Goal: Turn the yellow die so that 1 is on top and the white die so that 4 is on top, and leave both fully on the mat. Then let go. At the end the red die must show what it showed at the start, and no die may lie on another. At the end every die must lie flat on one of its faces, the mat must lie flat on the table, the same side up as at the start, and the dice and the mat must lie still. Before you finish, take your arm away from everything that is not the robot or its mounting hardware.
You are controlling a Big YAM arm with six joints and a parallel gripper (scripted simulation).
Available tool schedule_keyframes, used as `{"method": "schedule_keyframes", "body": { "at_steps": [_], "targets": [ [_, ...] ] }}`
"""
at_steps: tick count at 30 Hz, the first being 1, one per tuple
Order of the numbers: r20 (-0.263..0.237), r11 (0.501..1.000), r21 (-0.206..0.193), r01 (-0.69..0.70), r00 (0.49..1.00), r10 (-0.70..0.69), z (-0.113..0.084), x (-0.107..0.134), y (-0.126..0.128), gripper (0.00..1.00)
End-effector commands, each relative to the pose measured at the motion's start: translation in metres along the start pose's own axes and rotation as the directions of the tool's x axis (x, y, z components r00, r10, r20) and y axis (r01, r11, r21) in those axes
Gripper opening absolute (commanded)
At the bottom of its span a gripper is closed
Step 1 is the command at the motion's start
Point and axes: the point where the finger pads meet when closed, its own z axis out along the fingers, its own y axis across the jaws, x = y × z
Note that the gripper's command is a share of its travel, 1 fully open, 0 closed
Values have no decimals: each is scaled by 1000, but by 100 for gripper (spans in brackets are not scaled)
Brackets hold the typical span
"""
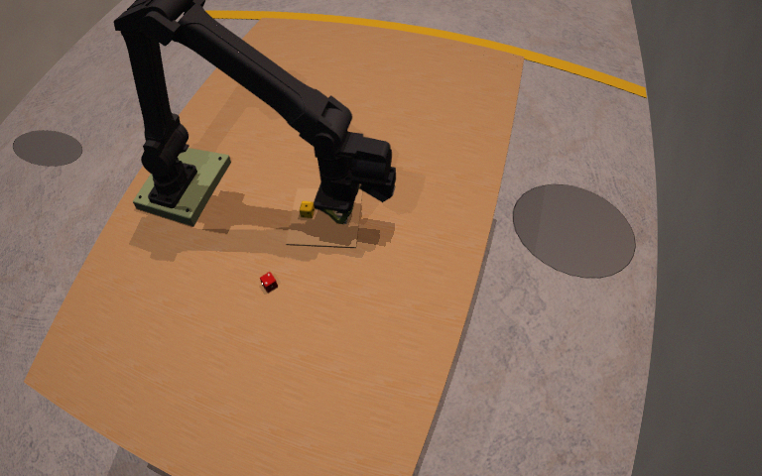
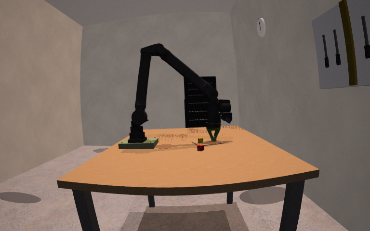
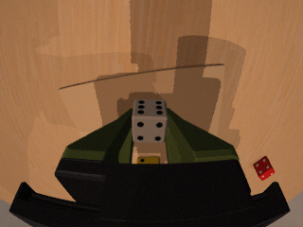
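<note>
Your hand point(image 1: 341, 220) point(image 2: 214, 140) point(image 3: 149, 114) grips the white die point(image 3: 150, 122) between angular green fingers above the mat point(image 1: 298, 239) point(image 2: 204, 143) point(image 3: 78, 100). From overhead, the wrist housing hides that die from you; in the close view you see six dark pips on one pale face and four on the next, but you cannot tell whether it touches the mat. The yellow die point(image 1: 306, 209) point(image 2: 200, 140) point(image 3: 148, 161) sits on the mat, mostly cut off by the black housing in your close view. The red die point(image 1: 268, 282) point(image 2: 200, 147) point(image 3: 263, 167), glossy and cubic, rests off the mat on the wood-grained tabletop point(image 1: 336, 347) point(image 2: 188, 166) point(image 3: 28, 52). Shadows blur your reading of the thin, tan mat's outline.
</note>
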Motion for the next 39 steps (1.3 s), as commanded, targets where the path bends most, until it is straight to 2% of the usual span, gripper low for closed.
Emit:
{"method": "schedule_keyframes", "body": {
  "at_steps": [1,6,10,39],
  "targets": [
    [33,1000,1,3,999,-3,-5,-10,7,20],
    [10,1000,1,2,1000,-2,3,-3,7,20],
    [27,1000,1,3,1000,-3,-3,-9,7,20],
    [28,1000,1,3,1000,-3,-3,-10,7,20]
  ]
}}
